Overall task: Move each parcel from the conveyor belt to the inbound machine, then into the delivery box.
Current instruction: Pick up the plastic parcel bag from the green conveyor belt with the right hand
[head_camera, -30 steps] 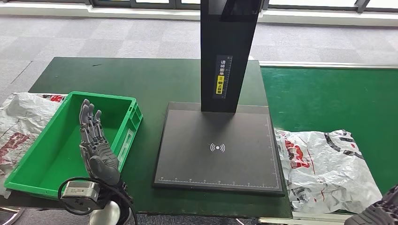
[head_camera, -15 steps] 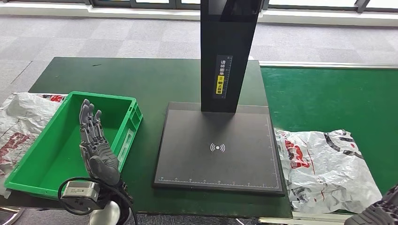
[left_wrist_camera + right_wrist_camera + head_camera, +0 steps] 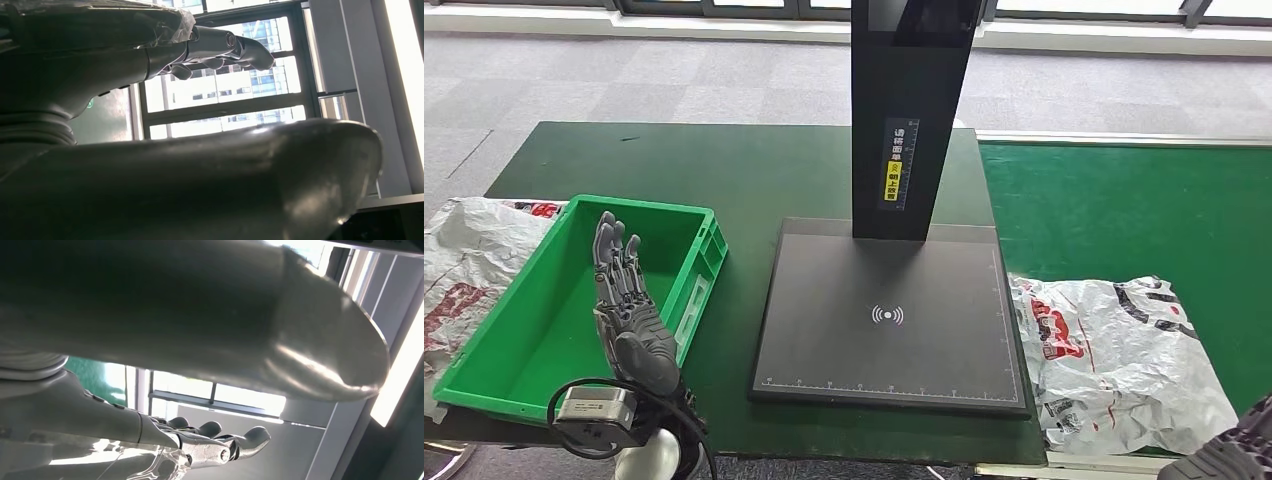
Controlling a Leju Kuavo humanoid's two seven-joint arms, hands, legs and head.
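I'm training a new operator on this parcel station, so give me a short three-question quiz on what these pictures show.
1. True or false: a parcel lies on the black scan plate of the inbound machine.
2. Multiple choice: the white parcel on the conveyor belt lies (A) inside the green box, (B) just right of the scan plate, (C) in the left hand.
3. Fill in: the left hand, fingers straight and apart, is raised over the near part of the ____.

Key: 1 false, the plate is bare. 2 B. 3 green box.
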